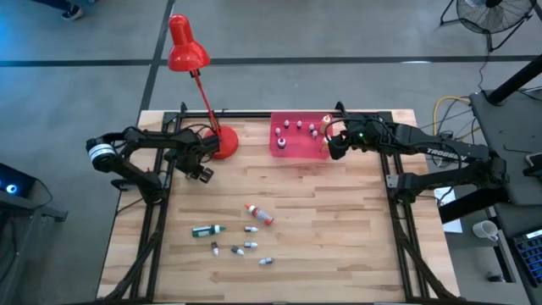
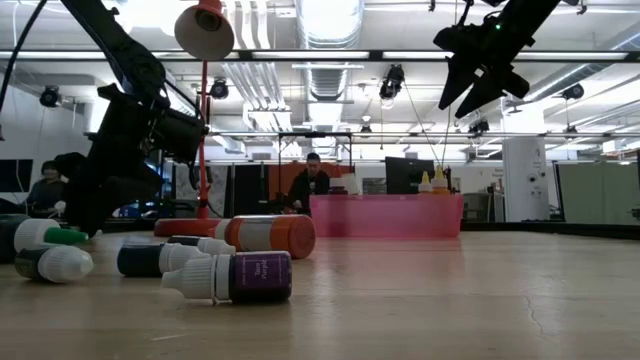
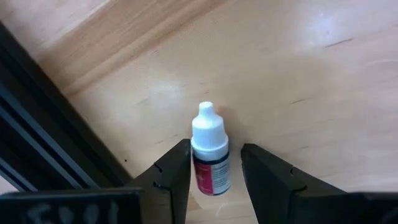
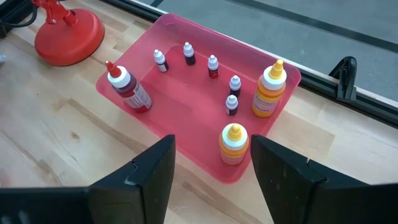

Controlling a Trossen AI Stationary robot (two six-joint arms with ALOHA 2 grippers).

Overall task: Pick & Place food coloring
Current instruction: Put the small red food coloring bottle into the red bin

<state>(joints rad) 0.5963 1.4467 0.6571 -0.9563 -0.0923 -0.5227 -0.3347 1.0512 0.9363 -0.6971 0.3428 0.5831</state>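
High view: table (image 1: 339, 220), red lamp (image 1: 188, 47) at far edge w/ base beside left gripper (image 1: 200, 172). Pink tray (image 1: 298, 151) holds eight upright bottles; right gripper (image 1: 333, 146) hangs over its right end, fingers spread, empty. Left gripper straddles a small white-capped bottle (image 3: 209, 152), label partly hidden. Seven loose bottles (image 1: 246, 237) lie near front, colours of tiniest unclear.
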